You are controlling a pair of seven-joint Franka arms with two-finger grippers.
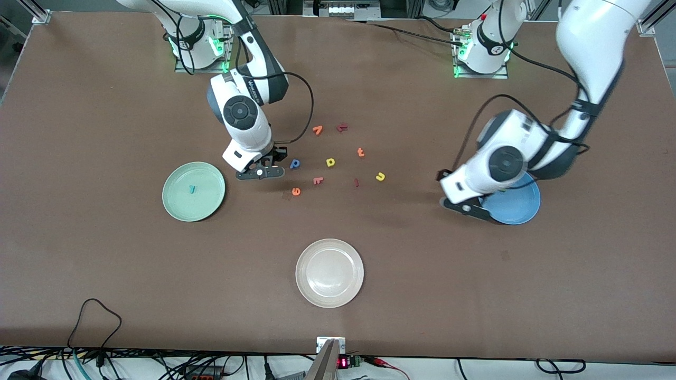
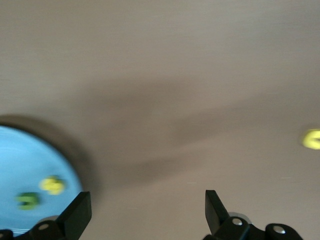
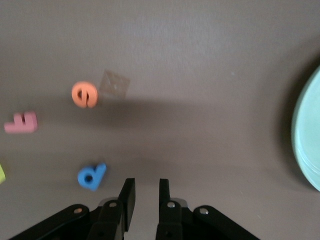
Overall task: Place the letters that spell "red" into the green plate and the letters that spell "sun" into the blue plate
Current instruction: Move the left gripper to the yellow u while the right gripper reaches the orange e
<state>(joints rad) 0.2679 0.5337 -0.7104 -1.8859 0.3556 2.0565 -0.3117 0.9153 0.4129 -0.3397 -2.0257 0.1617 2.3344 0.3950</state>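
The tiny teal foam "r" (image 1: 193, 188) lies in the round pale mint-green plate (image 1: 179, 203), which sits toward the right arm's end of the counter. The small blue foam "d" (image 1: 294, 164) and the small orange foam "e" (image 1: 296, 191) are on the bare counter among the loose letters, the "e" nearer the front camera than the "d". The small yellow foam "u" (image 1: 380, 177) is on the counter too, toward the left arm's end of the cluster. In the left wrist view the tiny yellow foam "s" (image 2: 52, 185) and the tiny dark green foam "n" (image 2: 28, 200) lie side by side in the round bright blue plate (image 2: 20, 155) (both blurry, so I'm going by colour).

The other loose letters are an orange "t" (image 1: 360, 152), a yellow d/p-shaped letter (image 1: 330, 162), another orange letter (image 1: 317, 130) and a few dark red letters (image 1: 318, 180). A round cream-white plate (image 1: 311, 287) sits nearest the front camera.

The counter (image 1: 105, 264) is a flat brown surface with cables along its near edge.

The right tool (image 1: 275, 162) hangs low just beside the blue "d", its fingers (image 3: 127, 197) drawn nearly together with nothing between them. The left tool (image 2: 147, 212) is over the edge of the blue plate, fingers spread wide and empty.
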